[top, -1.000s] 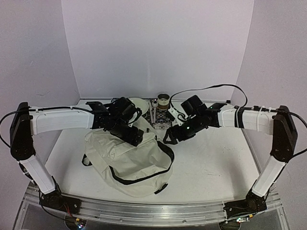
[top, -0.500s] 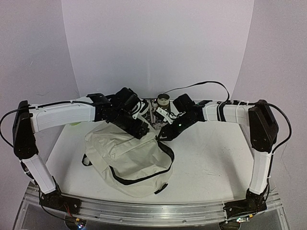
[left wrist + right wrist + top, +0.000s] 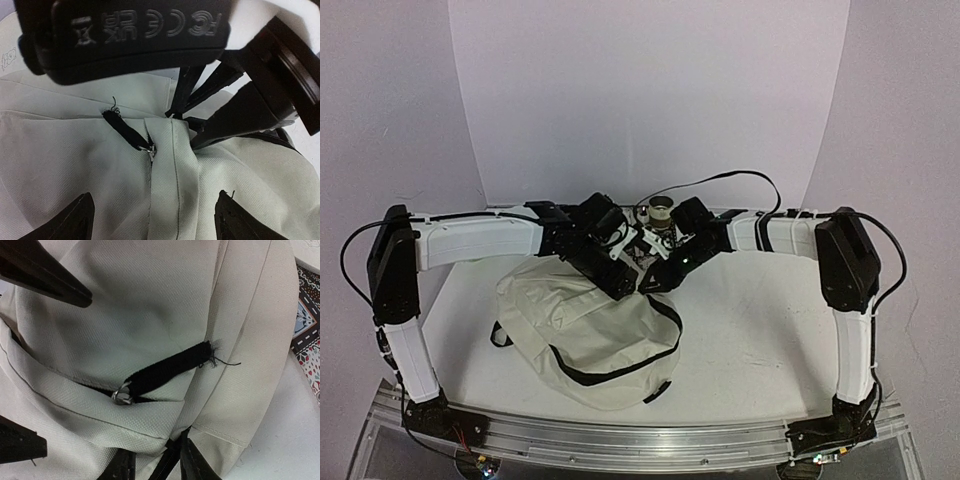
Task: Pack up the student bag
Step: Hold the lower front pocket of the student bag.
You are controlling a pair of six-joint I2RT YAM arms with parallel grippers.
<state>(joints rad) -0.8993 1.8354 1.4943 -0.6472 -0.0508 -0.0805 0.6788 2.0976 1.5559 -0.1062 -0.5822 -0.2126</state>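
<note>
The student bag [image 3: 590, 325] is a big cream backpack with black trim, lying flat at the table's middle left. Both grippers meet at its far edge. My left gripper [image 3: 623, 285] [image 3: 155, 195] hovers open, fingers wide apart over the cream fabric, just short of a black zip pull [image 3: 125, 131]. My right gripper [image 3: 650, 282] [image 3: 157, 455] is shut on the bag's black zip edge [image 3: 167, 462], with a fold of fabric pinched between its fingers. The same zip pull [image 3: 165, 369] lies just beyond them.
A roll of tape [image 3: 661, 210] stands at the back, behind the grippers. A patterned flat item [image 3: 307, 330] lies on the table beside the bag's far edge. The white backdrop closes the back and sides.
Both arms have swung inward and now meet at the bag's far edge. The right gripper has closed from wide open onto the bag's zip edge. The left stays open.
</note>
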